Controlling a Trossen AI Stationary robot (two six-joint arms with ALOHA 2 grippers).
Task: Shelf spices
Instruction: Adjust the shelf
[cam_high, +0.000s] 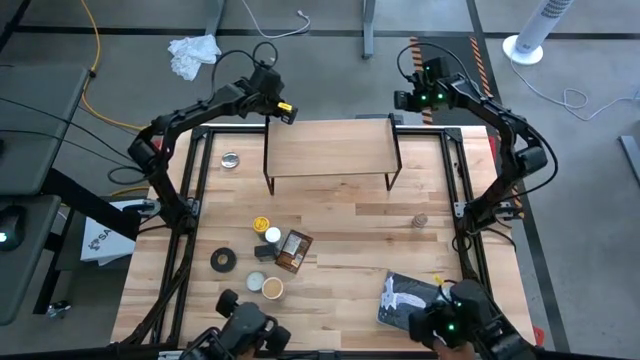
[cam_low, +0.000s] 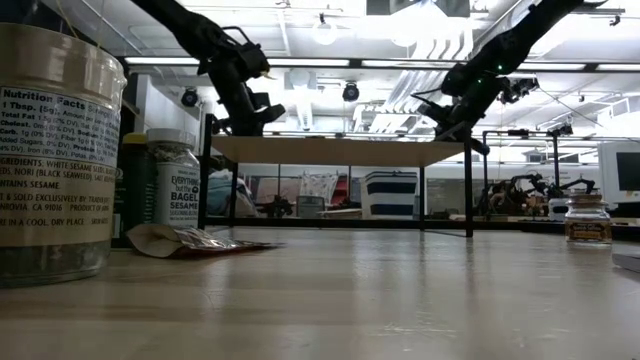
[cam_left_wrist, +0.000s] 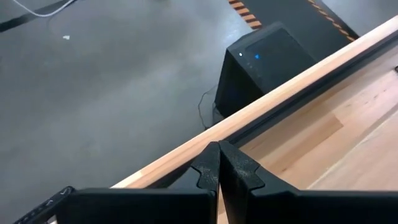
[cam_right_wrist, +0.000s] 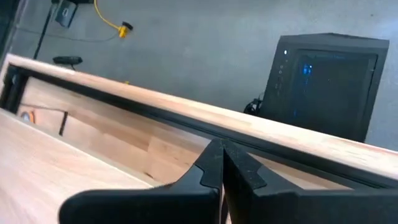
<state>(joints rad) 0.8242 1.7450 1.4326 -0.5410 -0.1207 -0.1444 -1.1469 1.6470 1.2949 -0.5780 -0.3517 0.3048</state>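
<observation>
1. Shelf (cam_high: 330, 148) stands at the far middle of the worktop (cam_high: 350, 225): light wood plank on thin black wire legs. Nothing rests on its top.
2. Left claw (cam_high: 284, 109) hangs just past the shelf's far-left corner, above the worktop's far edge. Its wrist view shows the two fingers (cam_left_wrist: 208, 169) pressed together, clenched on nothing.
3. Right claw (cam_high: 398, 107) sits at the shelf's far-right corner. Fingers (cam_right_wrist: 211, 163) likewise pressed together, empty.
4. Spices lie in a loose cluster on the near-left part of the worktop, well apart from the shelf: yellow-lidded jar (cam_high: 261, 224), white-capped bottle (cam_high: 272, 236) just beside it, flat brown packet (cam_high: 292, 251) touching or nearly so, dark bottle (cam_high: 259, 253), tan-lidded jar (cam_high: 272, 289) nearest the front edge.
5. Tiny brown-topped jar (cam_high: 420, 221) stands alone on the right half, upright; in the low view it shows at the right (cam_low: 587, 219).
6. Black tape roll (cam_high: 223, 260) lies left of the cluster. One small silvery tin (cam_high: 231, 159) sits left of the shelf, another (cam_high: 257, 281) beside the tan-lidded jar.
7. Dark printed packet (cam_high: 405, 299) lies at the near-right.
</observation>
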